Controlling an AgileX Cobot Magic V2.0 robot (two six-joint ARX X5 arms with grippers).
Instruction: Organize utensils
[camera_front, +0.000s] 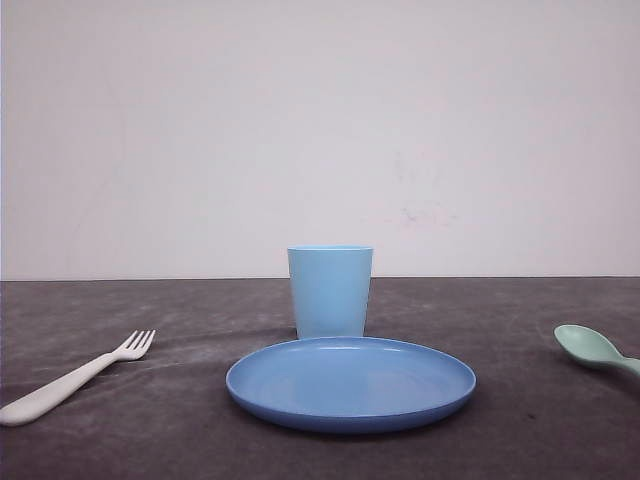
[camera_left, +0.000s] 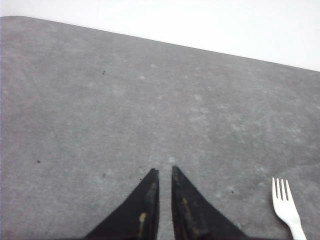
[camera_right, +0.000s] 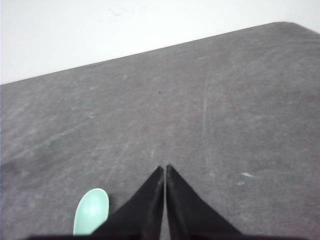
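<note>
Plate (camera_front: 350, 385) nearest, bare; cup (camera_front: 330, 292) just behind. Fork (camera_front: 70, 379) far left, spoon (camera_front: 596, 349) at right edge. Left gripper (camera_left: 165, 172), right gripper (camera_right: 164, 168) pinched narrow, holding nothing.

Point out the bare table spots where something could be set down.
Bare table lies between the white fork and blue plate, and between the plate and green spoon. The centre is crowded: the cup stands right behind the plate.
</note>
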